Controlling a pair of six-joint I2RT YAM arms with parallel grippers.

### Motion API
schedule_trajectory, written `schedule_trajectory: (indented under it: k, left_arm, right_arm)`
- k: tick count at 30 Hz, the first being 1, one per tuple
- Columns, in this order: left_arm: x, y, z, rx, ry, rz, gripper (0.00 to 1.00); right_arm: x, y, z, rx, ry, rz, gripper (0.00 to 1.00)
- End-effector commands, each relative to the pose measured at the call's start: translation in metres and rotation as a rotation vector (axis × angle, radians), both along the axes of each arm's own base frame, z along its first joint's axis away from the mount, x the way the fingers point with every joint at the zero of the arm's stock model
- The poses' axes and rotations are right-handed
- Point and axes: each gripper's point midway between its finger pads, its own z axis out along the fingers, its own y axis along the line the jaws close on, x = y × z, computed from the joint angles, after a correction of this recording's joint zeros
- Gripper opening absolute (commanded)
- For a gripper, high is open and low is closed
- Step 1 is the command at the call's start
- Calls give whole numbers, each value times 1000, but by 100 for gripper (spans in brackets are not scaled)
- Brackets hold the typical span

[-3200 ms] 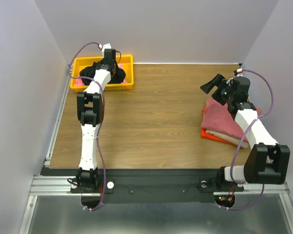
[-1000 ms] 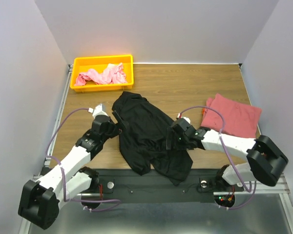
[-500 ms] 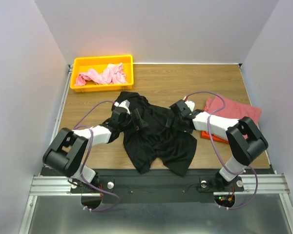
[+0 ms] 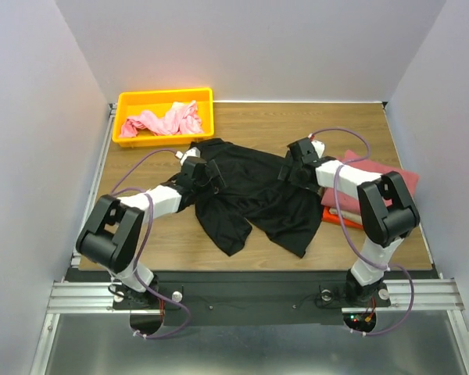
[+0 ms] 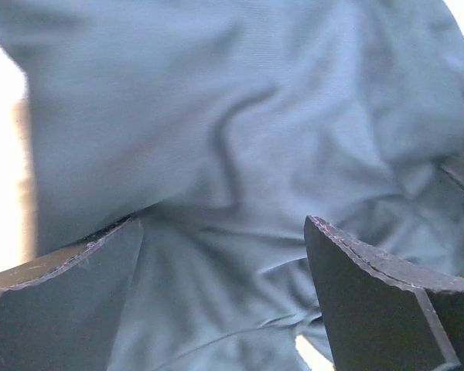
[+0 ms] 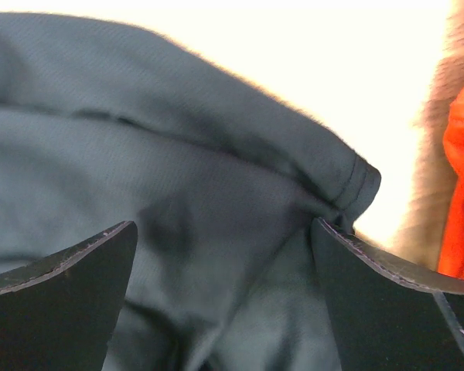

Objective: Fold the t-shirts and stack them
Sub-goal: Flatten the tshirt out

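The black t-shirt (image 4: pixel 258 203) now lies across the middle of the bench (image 4: pixel 250 129), farther back than it does 1 second earlier, when its near end hangs over the front edge. Both arms are at the shirt's far edge. The left pincer (image 4: pixel 207 173) is over the shirt's far left corner and the right pincer (image 4: pixel 291 170) over its far right corner. Both pincers are wide open with black cloth below the fingers, gripping nothing. The shirt looks spread but is still wrinkled and unfolded, so folding seems about to start.

The yellow bin (image 4: pixel 160 141) at the far left holds 1 crumpled light pink t-shirt (image 4: pixel 162 121). At the right edge, a folded rose-red t-shirt (image 4: pixel 387 181) rests on an orange t-shirt (image 4: pixel 329 214).
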Motion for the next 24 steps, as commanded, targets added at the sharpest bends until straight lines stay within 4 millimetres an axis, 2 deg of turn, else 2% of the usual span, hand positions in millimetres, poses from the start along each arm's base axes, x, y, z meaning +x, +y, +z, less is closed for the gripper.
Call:
schedule_trajectory:
  k: [1, 2, 3, 4, 6, 7, 8, 9, 10, 12, 15, 16, 17, 19, 20, 24]
  left_arm:
    - [-6, 37, 31, 111, -40, 113, 98]
    - [-13, 42, 46, 108, -68, 134, 98]
    - [-19, 45, 51, 109, -73, 140, 98]
    - [-28, 47, 65, 91, -107, 146, 98]
    - [-45, 47, 70, 102, -110, 135, 98]
    - [-61, 38, 76, 85, -128, 94, 98]
    - [-73, 36, 74, 89, -117, 71, 98]
    - [-83, 30, 73, 80, -110, 42, 98]
    - [-103, 18, 63, 78, -89, -26, 98]
    - [-129, 3, 59, 35, -62, -105, 98]
    - [-187, -22, 25, 29, 60, -235, 98]
    - [-188, -20, 22, 34, 65, -235, 98]
    - [-203, -25, 12, 48, 101, -250, 98]
    - [-212, -26, 0, 66, 130, -254, 98]
    - [-214, -27, -7, 81, 147, -254, 96]
    - [-209, -37, -13, 79, 148, -230, 88]
  right_arm:
    - [0, 9, 49, 48, -92, 76, 100]
    - [-9, 6, 69, 65, -137, 87, 100]
    - [-15, 6, 76, 82, -151, 98, 100]
    - [-25, 8, 80, 108, -155, 123, 100]
    - [-53, 5, 74, 138, -138, 140, 100]
    - [-65, 6, 91, 193, -182, 144, 100]
    - [-76, 6, 90, 213, -180, 150, 100]
    - [-97, 1, 70, 220, -135, 153, 100]
    - [-107, 4, 83, 266, -169, 171, 100]
    - [-131, -1, 72, 293, -130, 166, 100]
    - [-154, -11, 75, 295, -122, 160, 100]
    - [-156, -11, 72, 293, -117, 159, 100]
    - [-162, -14, 72, 291, -111, 156, 100]
    - [-167, -17, 67, 286, -99, 153, 100]
    - [-171, -18, 61, 287, -83, 148, 100]
    - [-180, -23, 44, 256, -6, 125, 100]
